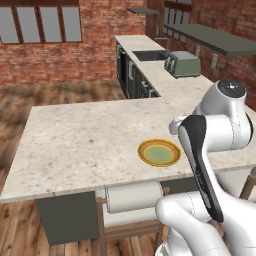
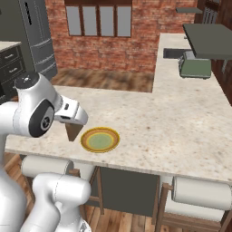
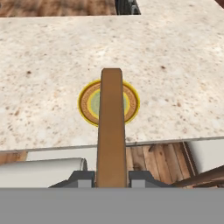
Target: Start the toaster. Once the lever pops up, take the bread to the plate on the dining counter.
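The gripper (image 3: 111, 177) is closed tight on the bread (image 3: 111, 127); the bread stands on its edge, its long side pointing up the frame at the plate (image 3: 130, 104); the plate sits just ahead on the tabletop (image 3: 52, 65), near its front edge

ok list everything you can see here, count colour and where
plate: one, yellow rim, olive-green centre, near front edge of dining counter
dining counter: one, beige speckled stone, under the plate
bread: one, brown slice, held edge-on, in line with the plate in the hand view
toaster: one, sage green, on far worktop beside the sink
sink: one, dark, set in far worktop
stools: at least two, white cushions, wooden frames, tucked under the counter's near edge
windows: a row, grey panes, brick back wall
gripper: one, dark fingers, shut on the bread
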